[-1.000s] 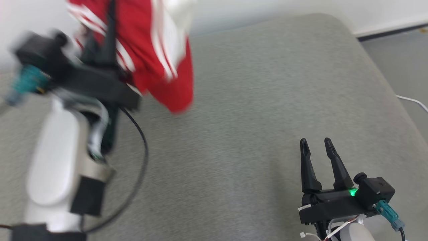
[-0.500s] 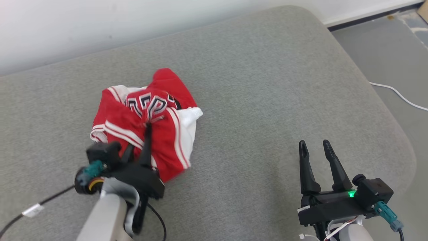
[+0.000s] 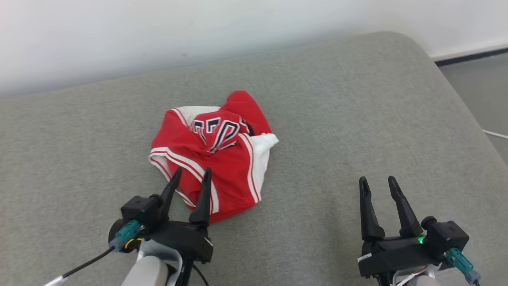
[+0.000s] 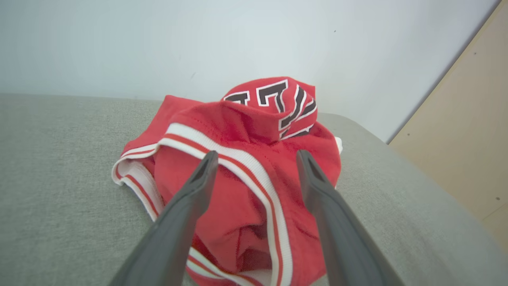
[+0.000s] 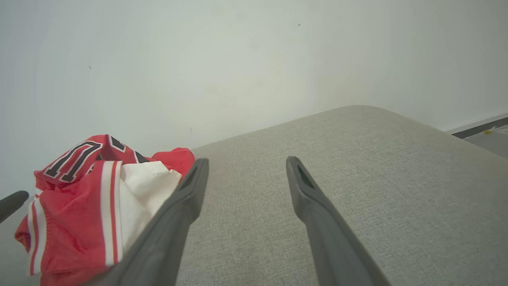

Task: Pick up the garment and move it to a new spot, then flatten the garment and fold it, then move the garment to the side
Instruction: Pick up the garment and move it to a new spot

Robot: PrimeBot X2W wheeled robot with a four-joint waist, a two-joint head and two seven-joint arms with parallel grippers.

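A red jersey [image 3: 214,159] with white trim and dark numerals lies crumpled in a heap on the grey cushion [image 3: 337,119]. My left gripper [image 3: 192,175] stands open at the heap's near edge, its fingertips over the cloth and nothing held. From the left wrist, the jersey [image 4: 246,159] lies just beyond the spread fingers [image 4: 198,186] of the left gripper [image 4: 256,157]. My right gripper [image 3: 377,182] is open over bare cushion, well to the right of the heap. The right wrist view has the jersey [image 5: 87,190] at the left, beside the open right gripper [image 5: 246,163].
A pale wall [image 3: 198,31] runs behind the cushion. The cushion's rounded right edge [image 3: 456,91] drops to a grey floor with a white cable [image 3: 496,134]. A beige panel [image 4: 468,139] stands at the right in the left wrist view.
The left gripper brought the jersey down from the air onto the cushion, opened and let it go, then drew back toward me. The head camera shifted. The right gripper stayed open in place.
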